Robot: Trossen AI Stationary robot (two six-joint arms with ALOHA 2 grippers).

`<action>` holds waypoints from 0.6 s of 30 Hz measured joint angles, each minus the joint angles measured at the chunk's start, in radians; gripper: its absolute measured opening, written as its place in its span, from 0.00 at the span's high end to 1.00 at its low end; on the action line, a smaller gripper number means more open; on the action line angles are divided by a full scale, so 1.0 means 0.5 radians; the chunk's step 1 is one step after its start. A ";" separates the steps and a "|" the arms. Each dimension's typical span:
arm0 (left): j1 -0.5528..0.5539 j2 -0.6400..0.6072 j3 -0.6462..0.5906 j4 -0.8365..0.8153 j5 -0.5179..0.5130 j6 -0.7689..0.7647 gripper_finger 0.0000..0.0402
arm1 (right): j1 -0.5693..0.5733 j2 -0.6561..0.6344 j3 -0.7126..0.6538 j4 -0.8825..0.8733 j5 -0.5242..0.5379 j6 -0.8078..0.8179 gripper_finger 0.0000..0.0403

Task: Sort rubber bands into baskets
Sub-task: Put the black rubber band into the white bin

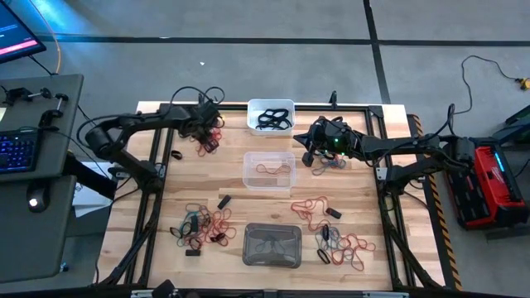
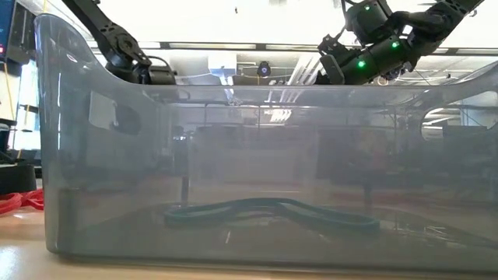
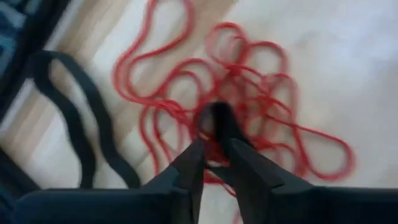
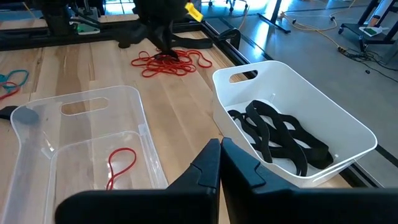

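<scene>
My left gripper (image 1: 209, 132) points down into a pile of red rubber bands (image 3: 261, 93) on the wood at the table's far left, slightly open around some of its strands. A black band (image 3: 81, 124) lies beside the pile. My right gripper (image 4: 219, 155) hovers shut and empty between the white basket (image 4: 298, 81), which holds black bands (image 4: 280, 134), and the clear basket (image 4: 81, 99), which holds one red band (image 4: 121, 165). The grey basket (image 2: 233, 140) stands at the near edge with a teal band (image 2: 264, 211) on its floor. My left gripper comes at the red pile from above, slanting steeply down. Red strands (image 3: 214, 157) show in the narrow gap between its two fingers (image 3: 186, 165), near their free ends. How many bands it has, I cannot tell. The pile still lies spread on the table.
Loose mixed bands lie near the front left (image 1: 203, 225), the front right (image 1: 344, 244) and right of centre (image 1: 315, 205). Blue bands (image 1: 327, 163) lie under my right arm. Small black pieces (image 1: 224, 201) are scattered on the wood. Black cables (image 1: 195, 98) trail at the far left.
</scene>
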 joint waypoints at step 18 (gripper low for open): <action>0.037 0.180 0.001 0.032 0.098 0.190 0.97 | 0.028 0.000 0.000 -0.001 0.002 0.000 1.00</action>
